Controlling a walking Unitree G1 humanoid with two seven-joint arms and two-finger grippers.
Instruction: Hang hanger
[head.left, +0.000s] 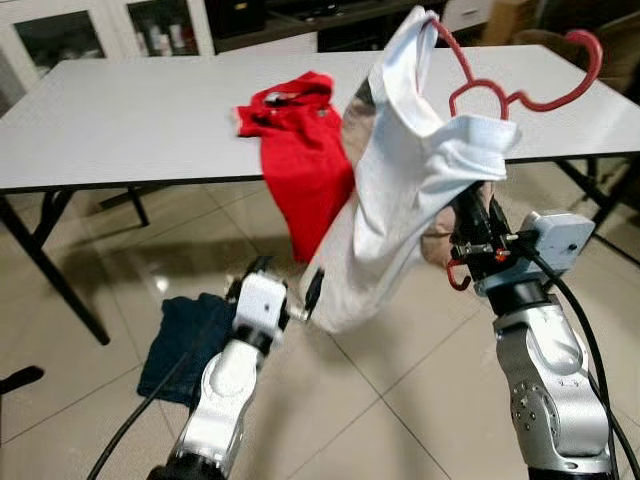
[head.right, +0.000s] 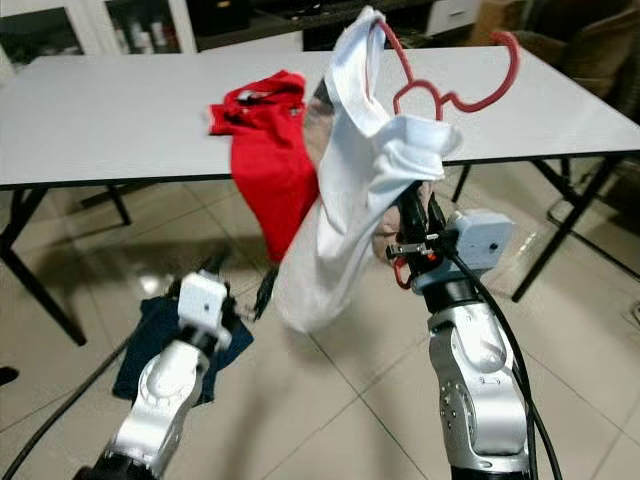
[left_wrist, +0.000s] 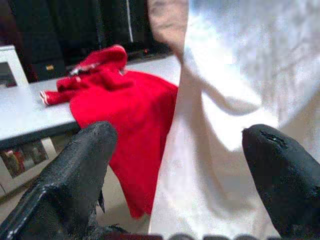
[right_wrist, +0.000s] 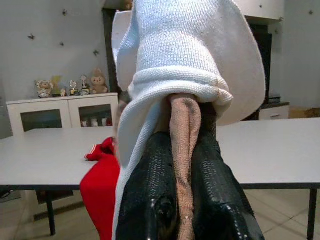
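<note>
Your right arm is raised in front of you, its silver forearm upright and the grey wrist camera block at its top. The right gripper (head.left: 470, 215) points forward and slightly up, its two long black fingers (right_wrist: 155, 200) pressed close together on a strip of tan fabric, with white cloth draped over their tips. Your left arm sits lower, forearm angled up and forward. The left gripper (left_wrist: 180, 165) has its black fingers (left_wrist: 82, 170) spread wide apart, gripping nothing.
</note>
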